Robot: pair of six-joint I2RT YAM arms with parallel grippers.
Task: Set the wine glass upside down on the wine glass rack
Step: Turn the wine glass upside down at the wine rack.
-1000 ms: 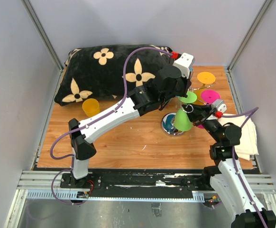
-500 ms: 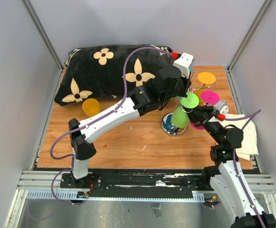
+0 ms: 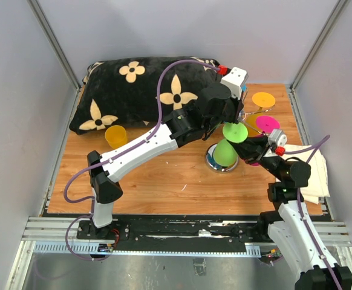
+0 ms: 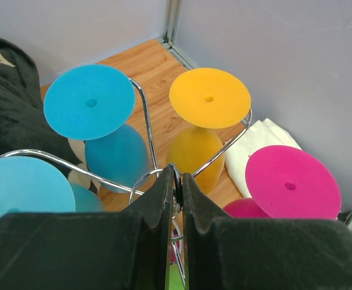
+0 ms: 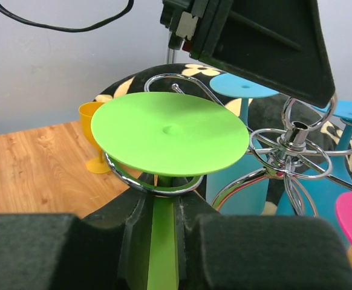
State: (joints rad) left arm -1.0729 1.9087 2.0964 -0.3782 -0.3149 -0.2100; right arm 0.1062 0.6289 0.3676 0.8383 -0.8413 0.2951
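The green wine glass (image 3: 225,152) (image 5: 170,132) hangs upside down, and my right gripper (image 3: 247,148) (image 5: 164,208) is shut on its stem. Its flat foot lies on top of a curled chrome arm of the wine glass rack (image 5: 294,139) (image 4: 141,103), with the stem inside the loop. The rack's mirrored base (image 3: 213,159) shows under the green bowl. My left gripper (image 3: 239,112) (image 4: 177,176) is above the rack, shut on the ring at the top of its central stem.
Blue (image 4: 90,103), orange (image 4: 209,96) and pink (image 4: 291,181) glasses hang upside down on other rack arms. An orange glass (image 3: 115,136) stands upright on the wood at the left. A black flowered pillow (image 3: 140,90) lies at the back, a white cloth (image 3: 312,172) at the right.
My right gripper has carried the green glass a little left, in toward the rack, and its foot now sits over the curled arm. The left arm has not moved.
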